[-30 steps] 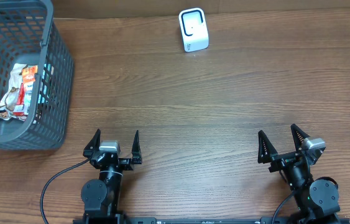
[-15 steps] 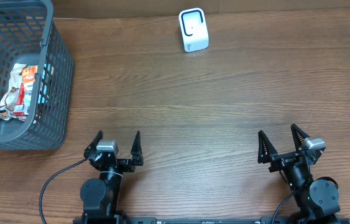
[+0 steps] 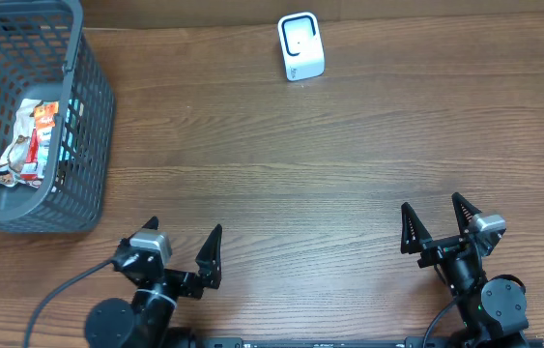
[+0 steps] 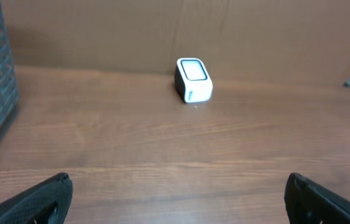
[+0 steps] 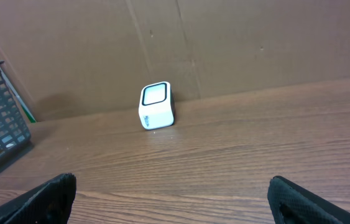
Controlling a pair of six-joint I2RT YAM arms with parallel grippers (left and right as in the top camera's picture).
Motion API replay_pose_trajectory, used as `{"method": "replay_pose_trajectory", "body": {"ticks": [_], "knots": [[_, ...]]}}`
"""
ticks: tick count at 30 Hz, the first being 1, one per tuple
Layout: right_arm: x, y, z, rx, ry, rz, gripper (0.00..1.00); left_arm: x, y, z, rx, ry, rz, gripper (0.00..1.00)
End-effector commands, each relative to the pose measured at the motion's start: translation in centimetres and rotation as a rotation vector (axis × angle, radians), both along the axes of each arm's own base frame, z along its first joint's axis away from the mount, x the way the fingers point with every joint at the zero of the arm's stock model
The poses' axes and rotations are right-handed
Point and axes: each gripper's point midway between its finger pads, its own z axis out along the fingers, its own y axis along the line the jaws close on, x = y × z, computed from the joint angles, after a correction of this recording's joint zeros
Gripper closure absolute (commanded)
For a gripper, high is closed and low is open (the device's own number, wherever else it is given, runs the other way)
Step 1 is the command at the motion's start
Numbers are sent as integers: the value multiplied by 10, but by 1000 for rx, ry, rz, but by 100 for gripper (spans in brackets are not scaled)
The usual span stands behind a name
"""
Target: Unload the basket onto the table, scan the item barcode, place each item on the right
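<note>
so, the wooden surface [image 3: 329, 164] is unchanged, and the grey basket [image 3: 95, 145] at its far left corner has not budged. what has changed is the left arm [image 3: 151, 285]. half a second back it sat square at the near edge, below the basket's right corner. now it has pulled back toward that edge, slid a little to the basket's side and sits skewed. its jaws are spread wide with nothing between them. its wrist view still looks ahead across bare wood, with only a sliver of the basket at the left border. the right arm [image 3: 467, 259], well apart from the basket at the opposite end of the near edge, has not shifted at all. its jaws are likewise wide apart and empty. the white scanner [image 3: 300, 46] stands upright at the far edge, well to the right of the basket, untouched. the item, a crinkled red and white packet [image 3: 30, 140], lies on the basket's floor toward its near side, beside something light blue i cannot make out.

i read the left arm's stir as the start of a reach. the packet must come out of the basket before any barcode can face the scanner, and this arm is the nearer one. nothing is lifted yet, so the task is barely begun. the basket's tall mesh wall stands between jaws and packet, so the reach will likely have to go over the rim.
</note>
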Motion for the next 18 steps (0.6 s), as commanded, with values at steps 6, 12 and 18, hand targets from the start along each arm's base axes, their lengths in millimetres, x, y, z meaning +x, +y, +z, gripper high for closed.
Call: {"method": "replay_pose_trajectory", "body": {"ticks": [6, 12, 18], "knots": [[0, 0, -3, -4, 0, -1, 0, -9, -5, 74, 107, 191, -69, 0], [0, 0, -3, -4, 0, -1, 0, 9, -5, 103, 108, 432, -92, 0], [0, 0, -3, -4, 0, -1, 0, 48, -15, 115, 71, 520, -153, 0]]}}
